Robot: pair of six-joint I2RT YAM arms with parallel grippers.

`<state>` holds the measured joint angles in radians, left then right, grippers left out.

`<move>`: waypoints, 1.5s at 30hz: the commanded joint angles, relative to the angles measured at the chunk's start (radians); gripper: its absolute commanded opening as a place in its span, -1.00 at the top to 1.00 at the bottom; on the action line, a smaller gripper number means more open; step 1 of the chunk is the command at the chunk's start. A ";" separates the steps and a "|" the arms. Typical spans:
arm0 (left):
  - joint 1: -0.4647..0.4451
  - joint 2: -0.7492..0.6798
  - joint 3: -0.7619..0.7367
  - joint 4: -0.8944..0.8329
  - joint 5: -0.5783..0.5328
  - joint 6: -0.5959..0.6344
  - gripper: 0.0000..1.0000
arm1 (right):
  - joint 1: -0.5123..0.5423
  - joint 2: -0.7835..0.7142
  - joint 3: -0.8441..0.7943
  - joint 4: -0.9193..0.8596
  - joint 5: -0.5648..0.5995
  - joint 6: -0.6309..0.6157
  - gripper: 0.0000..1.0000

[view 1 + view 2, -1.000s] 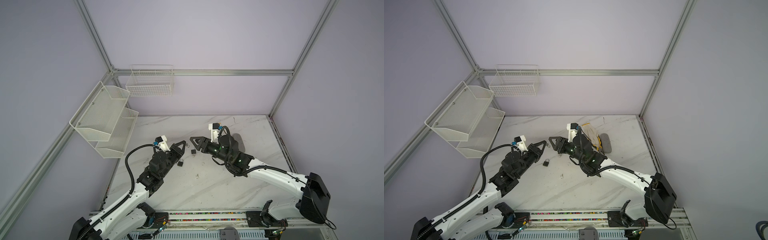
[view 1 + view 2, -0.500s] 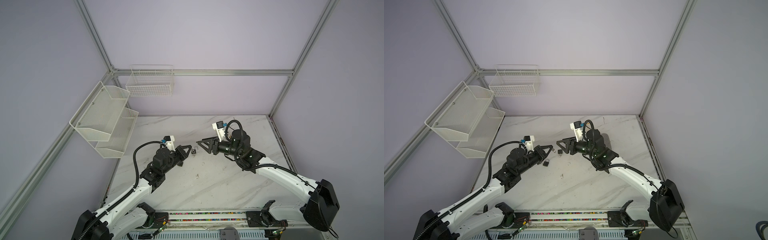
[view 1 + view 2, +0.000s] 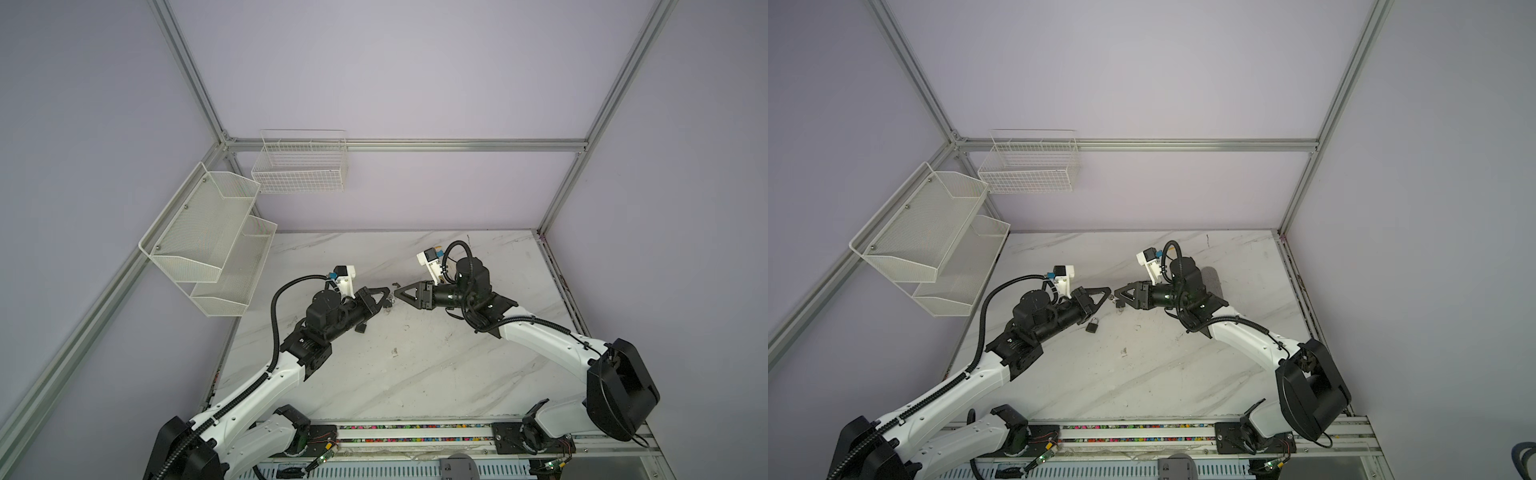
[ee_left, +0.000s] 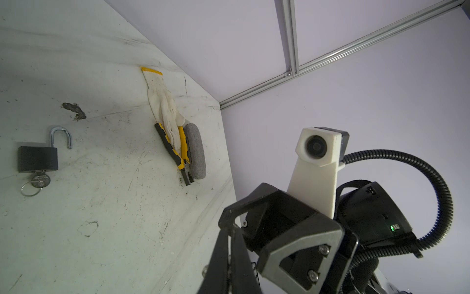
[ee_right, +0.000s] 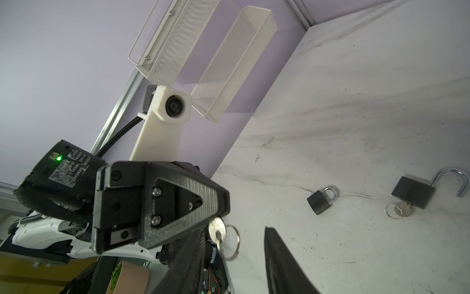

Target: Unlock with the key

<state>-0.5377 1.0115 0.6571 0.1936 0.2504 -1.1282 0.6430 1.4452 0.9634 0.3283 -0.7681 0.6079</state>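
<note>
Marble table point(image 3: 415, 374): carries both arms' work area.

Two-tier mesh shelf point(image 3: 208, 232) and wire basket point(image 3: 299, 166): wall-mounted, well apart from both sets of jaws.

Left gripper point(image 3: 386, 291): jaws pressed together, pinching the blade of a silver held key point(image 5: 217, 227). The key's split ring hangs free beside it. The head points at the right gripper.

Right gripper point(image 3: 396, 293): jaws spread, the held key's head between them. One of its fingers point(image 5: 279, 259) stands just beside the held key. Tip to tip, the two grippers nearly meet above the table.

White work glove point(image 4: 162, 107), yellow-handled pliers point(image 4: 178, 152) and a grey oblong pad point(image 4: 195, 152): lying together, glove draped over the pliers, well apart from both sets of jaws.

Open padlock point(image 4: 38, 159): shackle swung free, lying on the table below the meeting tips. An inserted key point(image 4: 40, 179) with ring sits in its cylinder.

Closed padlock point(image 5: 321, 199): shackle seated, flat on the table, just beside the left gripper's body, behind its jaws. No jaw touches it.
</note>
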 commanded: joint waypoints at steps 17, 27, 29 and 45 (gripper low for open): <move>0.004 0.032 0.112 0.113 0.048 0.024 1.00 | -0.008 0.054 -0.078 0.316 -0.152 0.250 0.39; 0.005 0.045 0.119 0.127 0.070 0.031 1.00 | -0.013 0.080 -0.077 0.343 -0.154 0.283 0.61; 0.005 0.048 0.119 0.132 0.079 0.033 1.00 | -0.017 0.079 -0.080 0.349 -0.150 0.294 0.62; 0.004 0.049 0.126 0.130 0.102 0.082 1.00 | -0.022 0.079 -0.076 0.385 -0.151 0.358 0.98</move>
<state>-0.5320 1.0660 0.6868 0.2760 0.3164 -1.0954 0.6231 1.5204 0.8875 0.6781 -0.9245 0.9432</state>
